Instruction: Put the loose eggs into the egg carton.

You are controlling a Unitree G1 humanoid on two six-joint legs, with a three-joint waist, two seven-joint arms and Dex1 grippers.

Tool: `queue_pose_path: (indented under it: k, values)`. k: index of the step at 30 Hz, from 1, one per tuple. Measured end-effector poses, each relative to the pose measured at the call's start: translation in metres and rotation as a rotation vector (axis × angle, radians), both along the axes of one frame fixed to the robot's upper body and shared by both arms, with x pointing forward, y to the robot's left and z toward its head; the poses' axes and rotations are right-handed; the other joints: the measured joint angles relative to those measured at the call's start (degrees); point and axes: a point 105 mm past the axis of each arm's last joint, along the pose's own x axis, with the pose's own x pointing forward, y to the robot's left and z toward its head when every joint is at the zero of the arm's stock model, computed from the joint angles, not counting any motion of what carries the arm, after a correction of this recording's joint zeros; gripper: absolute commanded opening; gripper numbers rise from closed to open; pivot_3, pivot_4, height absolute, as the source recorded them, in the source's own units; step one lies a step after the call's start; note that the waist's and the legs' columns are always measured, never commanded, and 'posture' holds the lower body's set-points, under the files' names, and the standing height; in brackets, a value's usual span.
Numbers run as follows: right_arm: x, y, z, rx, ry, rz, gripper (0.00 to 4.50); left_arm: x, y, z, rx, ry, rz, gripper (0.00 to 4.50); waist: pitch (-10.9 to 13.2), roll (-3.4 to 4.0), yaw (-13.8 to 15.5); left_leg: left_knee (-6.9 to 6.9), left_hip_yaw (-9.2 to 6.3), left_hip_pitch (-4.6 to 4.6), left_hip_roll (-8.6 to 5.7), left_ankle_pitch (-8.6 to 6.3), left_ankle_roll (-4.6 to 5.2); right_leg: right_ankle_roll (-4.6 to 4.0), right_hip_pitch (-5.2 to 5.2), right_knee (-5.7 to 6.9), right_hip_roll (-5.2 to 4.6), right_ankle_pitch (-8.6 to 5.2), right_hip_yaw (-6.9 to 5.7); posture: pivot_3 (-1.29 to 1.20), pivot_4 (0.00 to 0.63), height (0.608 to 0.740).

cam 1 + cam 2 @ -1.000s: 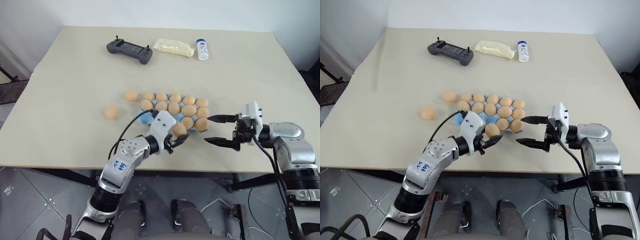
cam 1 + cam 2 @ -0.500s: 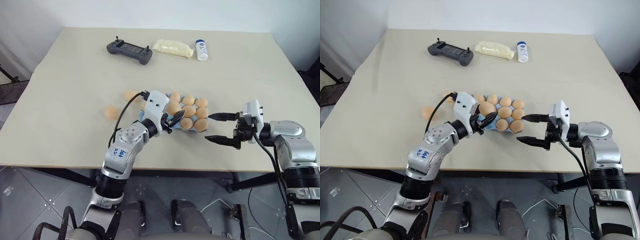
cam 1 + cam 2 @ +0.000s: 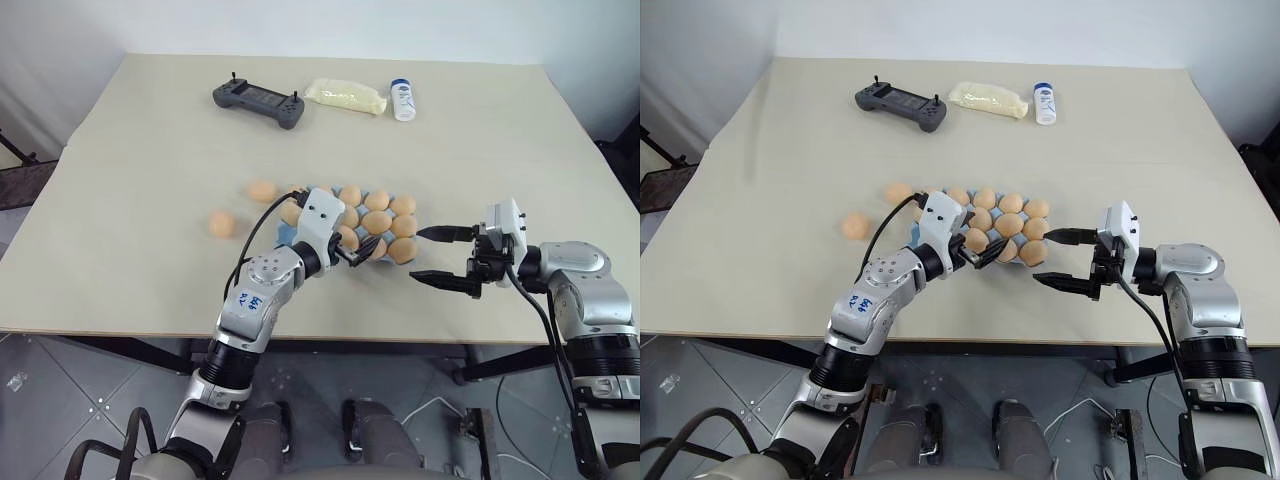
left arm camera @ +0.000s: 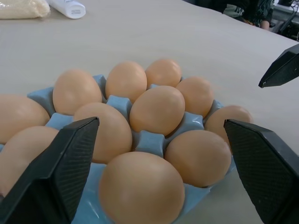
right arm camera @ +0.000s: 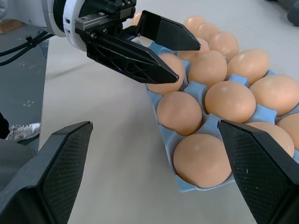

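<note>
Left gripper (image 3: 352, 256) jaws spread wide over the egg carton (image 4: 149, 140), empty; pulling back carelessly could clip a seated egg (image 4: 141, 189).

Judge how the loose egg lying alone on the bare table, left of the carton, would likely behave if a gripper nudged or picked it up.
The egg is smooth and oval on flat table, so a nudge would probably roll it. Its thin-looking shell likely cracks under a hard squeeze. Its matte surface may give the fingers fair grip.

Matt eggs (image 4: 156, 109) in smooth plastic carton (image 4: 148, 141).
</note>
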Motion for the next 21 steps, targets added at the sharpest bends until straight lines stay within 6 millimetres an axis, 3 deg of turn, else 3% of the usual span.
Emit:
queue_pose_path:
  k: [4,9,19,21]
  values:
    - [0.0,0.0,0.0,0.0,0.0,-0.001,4.5,-0.004,0.006,0.009,-0.001,-0.025,0.013,4.47,0.0,0.0,0.0,-0.02,0.0,0.0,0.0,-0.01,-0.01,0.0,-0.01,-0.01,0.0,0.0,0.0,0.0,0.15,0.74]
    - [0.001,0.0,0.0,0.0,0.001,-0.002,4.5,-0.022,0.032,0.023,-0.048,-0.092,0.032,4.47,0.0,0.0,-0.2,-0.06,0.01,0.02,0.03,-0.02,-0.05,-0.01,0.0,-0.01,0.01,-0.01,0.02,0.0,0.15,0.74]
    - [0.004,0.0,0.001,0.004,0.005,0.002,4.5,-0.079,0.104,0.004,-0.093,-0.093,0.046,4.47,0.0,0.01,-0.2,-0.09,0.01,0.04,0.03,-0.07,-0.04,-0.12,0.02,-0.12,-0.09,-0.06,0.03,0.0,0.15,0.74]
    - [0.004,0.002,0.001,0.004,0.005,0.009,4.5,-0.092,0.124,-0.008,-0.072,-0.062,0.06,4.47,0.0,0.01,-0.3,-0.27,0.01,0.03,0.03,-0.08,-0.04,-0.16,-0.01,-0.3,-0.1,-0.08,0.03,0.0,0.15,0.74]
